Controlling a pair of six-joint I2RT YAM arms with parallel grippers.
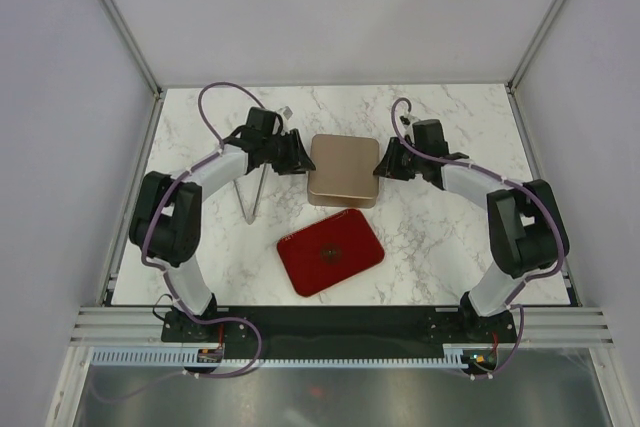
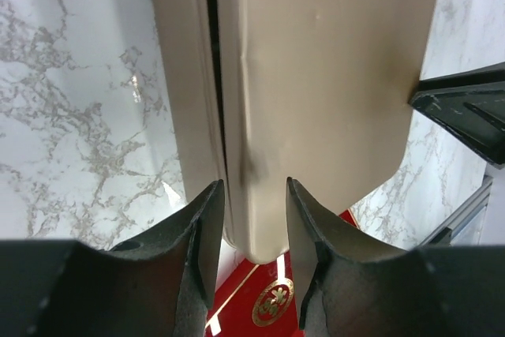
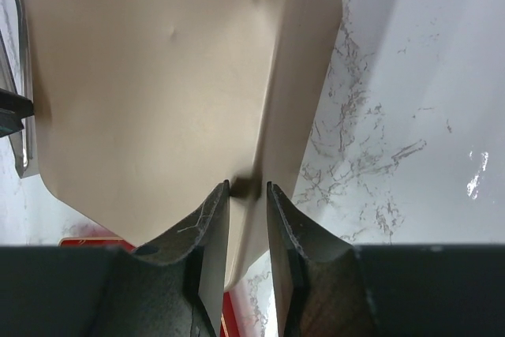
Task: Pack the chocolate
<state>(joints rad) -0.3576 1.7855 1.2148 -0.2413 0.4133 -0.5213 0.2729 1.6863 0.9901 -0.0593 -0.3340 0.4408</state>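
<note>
The chocolate is hidden; none shows in any view. A closed beige-gold box stands mid-table, with a dark seam running along its left side. My left gripper is at the box's left edge, its fingers apart and straddling that edge about midway along. My right gripper is at the right edge, its fingers a little apart on either side of the side wall. Neither pair visibly presses the box.
A flat red tray with a gold emblem lies just in front of the box, turned at an angle. A pair of metal tongs lies to the left, under the left arm. White walls enclose the marble table.
</note>
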